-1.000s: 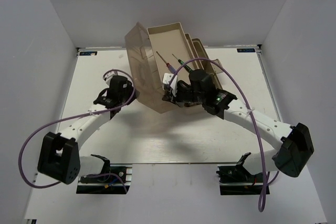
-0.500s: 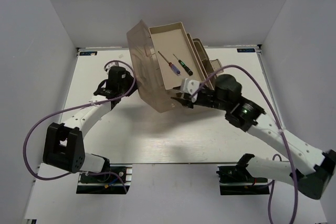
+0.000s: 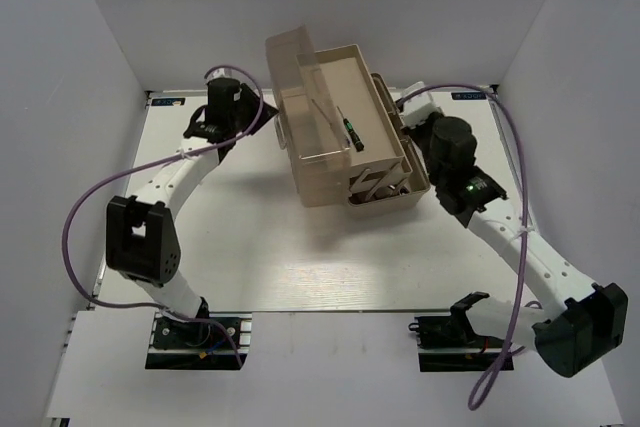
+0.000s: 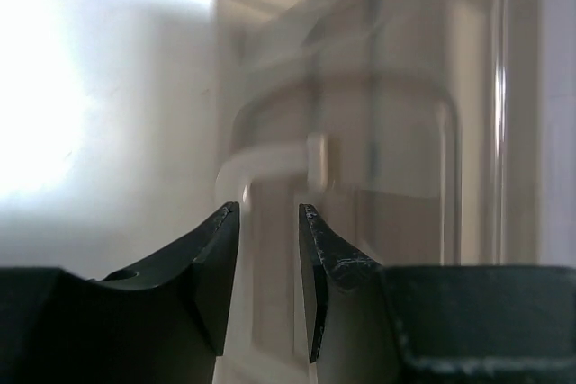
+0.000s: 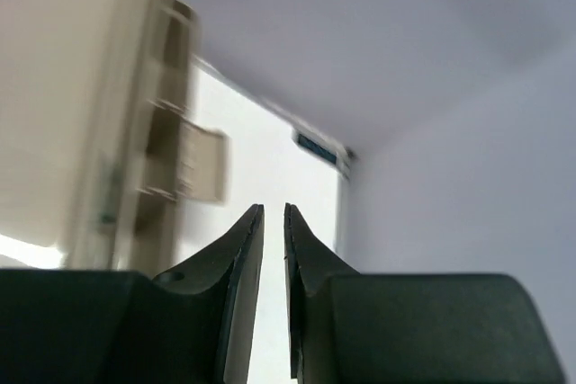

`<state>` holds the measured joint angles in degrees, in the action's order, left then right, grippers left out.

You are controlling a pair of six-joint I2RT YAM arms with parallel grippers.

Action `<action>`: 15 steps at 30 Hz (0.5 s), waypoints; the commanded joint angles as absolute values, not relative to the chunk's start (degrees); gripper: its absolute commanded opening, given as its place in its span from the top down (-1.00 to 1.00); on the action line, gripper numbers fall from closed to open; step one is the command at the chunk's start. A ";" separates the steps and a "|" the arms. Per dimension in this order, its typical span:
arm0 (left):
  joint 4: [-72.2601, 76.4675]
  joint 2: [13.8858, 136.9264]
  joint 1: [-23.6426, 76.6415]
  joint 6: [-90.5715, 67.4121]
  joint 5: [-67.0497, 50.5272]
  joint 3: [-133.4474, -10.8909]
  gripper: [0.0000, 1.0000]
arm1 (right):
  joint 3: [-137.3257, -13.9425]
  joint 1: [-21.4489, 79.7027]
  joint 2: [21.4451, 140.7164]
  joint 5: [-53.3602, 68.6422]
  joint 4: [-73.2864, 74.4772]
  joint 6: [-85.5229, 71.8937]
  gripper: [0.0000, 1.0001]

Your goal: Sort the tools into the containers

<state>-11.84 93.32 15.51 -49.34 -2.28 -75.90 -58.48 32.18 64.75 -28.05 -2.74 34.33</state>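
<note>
The beige toolbox (image 3: 385,199) stands mid-table with its trays (image 3: 335,72) fanned out. In the top tray lies a thin dark-handled screwdriver (image 3: 350,132); other tools are hidden. The translucent brown lid (image 3: 285,62) is raised at the box's back left. My left gripper (image 3: 258,117) is against the lid's outer face. In the left wrist view its jaws (image 4: 268,207) are part open at one end of the white handle (image 4: 270,161). My right gripper (image 3: 410,102) hangs just right of the trays. Its jaws (image 5: 272,207) are a narrow slit apart, holding nothing.
White walls close the table (image 3: 250,247) in on the left, back and right. Purple cables loop off both arms. The box's beige latch tab (image 5: 202,164) sticks out just left of my right fingers. The table's back right corner lies ahead of them.
The toolbox swung from tilted at the left to squarer and further right. My left gripper moved back along with the lid. My right gripper left the box's front, opened, then closed to a slit.
</note>
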 commanded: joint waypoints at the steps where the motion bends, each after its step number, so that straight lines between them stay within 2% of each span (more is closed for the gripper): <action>1: -8.71 95.88 16.08 -48.69 -10.18 -82.78 0.13 | -61.52 27.26 64.68 -34.63 -0.18 27.45 0.59; 4: -5.63 103.16 16.61 -47.55 -19.65 -90.15 0.13 | -62.58 21.81 65.65 -32.35 5.53 22.86 0.59; 5: -6.67 105.97 17.22 -47.55 -26.04 -96.88 0.13 | -63.10 19.71 66.26 -31.73 7.80 21.89 0.59; 8: -9.13 114.77 17.84 -45.36 -34.42 -105.88 0.19 | -63.46 15.48 68.11 -28.48 10.54 17.15 0.59; 10: -10.72 114.26 17.84 -44.31 -32.97 -108.11 0.19 | -63.89 12.67 69.08 -25.51 13.18 16.09 0.59; 15: -9.31 104.95 16.88 -41.40 -28.21 -103.71 0.17 | -64.34 8.54 72.15 -15.23 18.63 10.73 0.59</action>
